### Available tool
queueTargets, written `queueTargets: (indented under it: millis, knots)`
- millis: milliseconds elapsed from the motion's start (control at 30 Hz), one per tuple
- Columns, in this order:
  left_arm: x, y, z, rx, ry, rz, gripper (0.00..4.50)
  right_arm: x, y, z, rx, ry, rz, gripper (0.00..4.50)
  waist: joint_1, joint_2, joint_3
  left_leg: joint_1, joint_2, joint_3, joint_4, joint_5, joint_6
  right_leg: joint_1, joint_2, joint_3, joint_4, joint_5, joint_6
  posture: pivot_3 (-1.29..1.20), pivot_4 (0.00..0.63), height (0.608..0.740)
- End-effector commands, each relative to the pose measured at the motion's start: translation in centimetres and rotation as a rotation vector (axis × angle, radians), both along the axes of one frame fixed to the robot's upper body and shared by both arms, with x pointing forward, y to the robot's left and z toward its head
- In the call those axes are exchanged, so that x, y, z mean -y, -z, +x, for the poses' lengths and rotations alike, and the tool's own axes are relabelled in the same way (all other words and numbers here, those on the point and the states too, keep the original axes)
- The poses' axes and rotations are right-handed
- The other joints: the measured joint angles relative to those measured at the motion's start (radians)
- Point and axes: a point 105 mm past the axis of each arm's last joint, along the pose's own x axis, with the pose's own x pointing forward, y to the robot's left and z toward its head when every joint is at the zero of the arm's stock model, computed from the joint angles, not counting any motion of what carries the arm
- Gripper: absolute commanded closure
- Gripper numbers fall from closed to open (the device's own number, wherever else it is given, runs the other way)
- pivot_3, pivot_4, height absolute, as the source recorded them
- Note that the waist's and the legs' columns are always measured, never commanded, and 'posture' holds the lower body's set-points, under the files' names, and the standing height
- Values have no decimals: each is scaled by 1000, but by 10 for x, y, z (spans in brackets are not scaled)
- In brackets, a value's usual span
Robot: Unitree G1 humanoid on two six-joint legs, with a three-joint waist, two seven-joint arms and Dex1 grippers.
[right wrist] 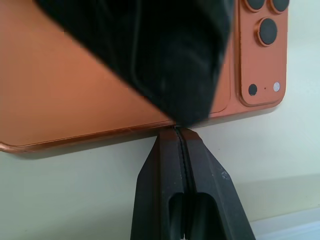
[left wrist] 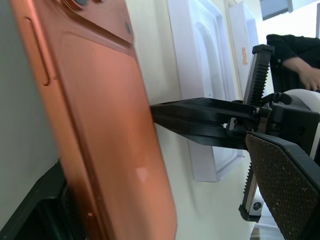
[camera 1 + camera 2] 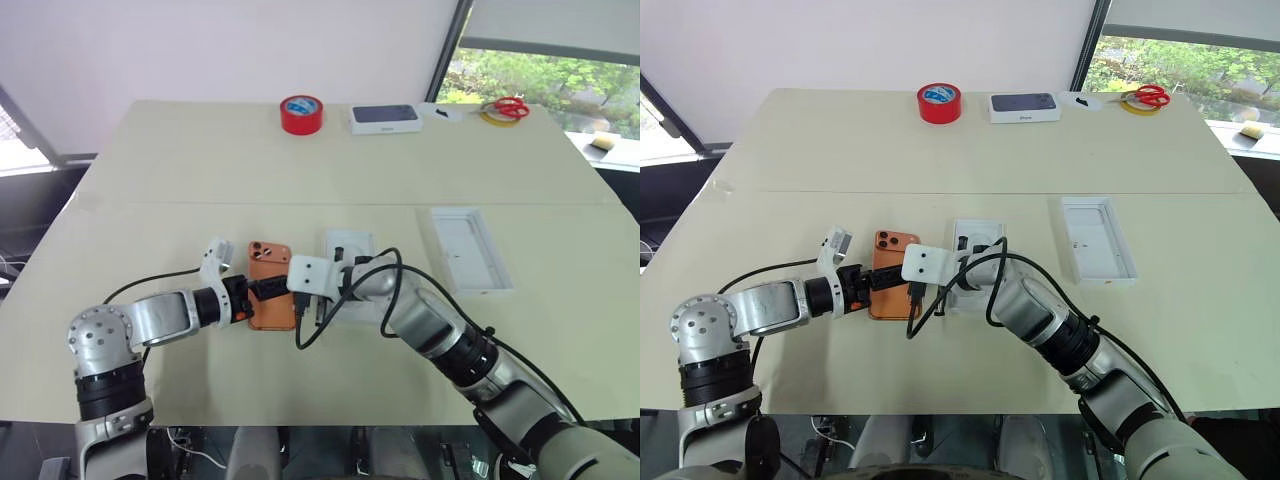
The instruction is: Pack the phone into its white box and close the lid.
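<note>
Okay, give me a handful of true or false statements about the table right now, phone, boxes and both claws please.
1. The phone lies camera side up on the table. True.
2. The phone is already inside the white box. False: it lies beside it.
3. The right claw is shut, its tip at the phone's edge. True.
4. The lid covers the white box. False: it lies apart, open side up.
5. The left claw is open. True.
</note>
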Motion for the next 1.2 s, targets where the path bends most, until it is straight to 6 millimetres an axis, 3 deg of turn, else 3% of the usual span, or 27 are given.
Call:
queueTargets:
  millis: [33,100,167,200,300,667,833,1000,1100,1200]
  knots:
    - [-5,-1,-1,-1,-15,-7,30,-5,-2,-4,4,-24,11,4500,-9,0,0,0,0,0,0,0,0,0,0,0,0,0,0,0,150,730]
    - [-10,-1,1,-6,-32,1,30,-5,-2,-4,5,-23,11,4500,-11,0,0,0,0,0,-1,0,0,0,0,0,0,0,0,0,150,730]
    - [-16,-2,3,-9,-59,-9,534,-5,-2,-4,6,-22,10,4500,-11,0,0,0,0,0,-2,0,-1,-1,0,0,0,0,0,0,150,730]
    - [-19,-2,3,-12,-64,-8,819,-5,-2,-4,6,-21,10,4500,-12,0,0,0,0,0,-3,1,-1,-1,0,0,0,0,0,0,150,730]
    - [-21,-2,3,-18,-66,4,2241,-5,-1,-4,6,-21,8,4500,-12,0,0,0,0,0,-5,1,-2,-2,0,0,-2,0,0,0,150,730]
    - [-35,5,0,-71,-118,-31,2241,-4,-1,-2,13,-17,8,4500,-12,0,0,1,0,0,-11,4,-6,-2,1,0,-8,0,-1,0,150,730]
    - [-36,1,-1,-69,-134,-77,4466,2,-23,6,69,3,56,4500,-10,-1,0,1,0,0,-11,3,-5,-2,1,-1,-9,1,-1,0,150,730]
    - [-27,-29,6,1,-141,-214,4489,23,-91,-2,185,0,314,4500,-6,-1,2,0,1,0,-12,3,-4,-2,1,-1,-10,1,-2,0,150,730]
    - [-15,-42,11,26,-134,-275,4489,47,-101,-13,184,11,360,4500,-2,-1,2,-3,0,0,-12,4,-6,-1,1,-1,-12,1,-2,0,150,730]
    - [15,-54,17,37,-82,-330,4489,87,-98,-27,60,87,429,4500,18,-2,3,-3,-1,0,-13,4,-6,2,1,-1,-14,1,-2,0,150,730]
